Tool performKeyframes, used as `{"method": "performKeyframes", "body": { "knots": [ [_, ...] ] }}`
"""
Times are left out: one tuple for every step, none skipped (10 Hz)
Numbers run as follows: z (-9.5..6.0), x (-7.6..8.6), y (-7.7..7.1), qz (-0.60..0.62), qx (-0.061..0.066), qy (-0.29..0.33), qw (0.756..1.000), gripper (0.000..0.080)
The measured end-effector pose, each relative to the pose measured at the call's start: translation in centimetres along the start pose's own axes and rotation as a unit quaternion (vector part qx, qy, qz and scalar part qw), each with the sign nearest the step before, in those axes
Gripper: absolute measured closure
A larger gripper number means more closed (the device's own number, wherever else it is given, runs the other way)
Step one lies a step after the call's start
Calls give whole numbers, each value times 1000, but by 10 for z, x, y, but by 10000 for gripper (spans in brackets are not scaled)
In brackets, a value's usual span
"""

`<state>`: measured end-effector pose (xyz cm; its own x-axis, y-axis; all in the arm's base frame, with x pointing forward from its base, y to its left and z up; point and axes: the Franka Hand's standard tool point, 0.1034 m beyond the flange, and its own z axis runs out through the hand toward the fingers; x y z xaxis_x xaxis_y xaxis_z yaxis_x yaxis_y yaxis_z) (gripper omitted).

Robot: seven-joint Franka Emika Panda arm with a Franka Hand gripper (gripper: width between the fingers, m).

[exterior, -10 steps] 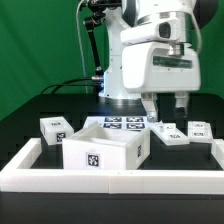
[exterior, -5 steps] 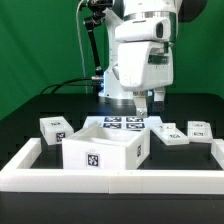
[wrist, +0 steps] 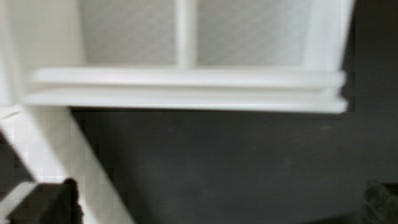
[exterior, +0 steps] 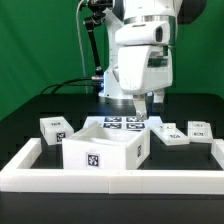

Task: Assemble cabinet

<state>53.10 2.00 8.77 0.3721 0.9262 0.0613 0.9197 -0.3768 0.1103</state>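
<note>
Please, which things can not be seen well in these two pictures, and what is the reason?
- Exterior view: the front wall of the cabinet body hides its inside floor.
- Exterior view: the near edge of the marker board is hidden behind the cabinet body's back wall.
- Wrist view: the white framed part is blurred and cut off; which part it is cannot be told.
- Wrist view: the picture's edges cut off the fingertips of the gripper.

Lab: green backdrop (exterior: 40, 40), marker board (exterior: 124, 123)
</note>
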Motion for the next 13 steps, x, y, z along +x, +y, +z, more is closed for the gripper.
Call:
{"method": "performKeyframes", "body": {
  "knots": [
    [0,-5,-10,0,4,-3,1000,2],
    [3,-14,-19,3,8,-7,1000,2],
    [8,-26,-25,-2,4,-7,1000,2],
    [13,-38,-29,-1,2,-7,1000,2],
    [12,-36,-28,3,4,-8,1000,2],
    [13,-36,-28,2,4,-8,1000,2],
    [13,-37,-29,3,5,-8,1000,2],
    [14,-37,-29,3,5,-8,1000,2],
    [16,-37,-30,4,7,-9,1000,2],
    [22,-38,-32,10,13,-11,1000,2],
    [27,-39,-32,20,18,-13,1000,2],
    [30,-39,-31,28,22,-14,999,2],
    [36,-40,-32,34,25,-15,999,2]
  ]
}}
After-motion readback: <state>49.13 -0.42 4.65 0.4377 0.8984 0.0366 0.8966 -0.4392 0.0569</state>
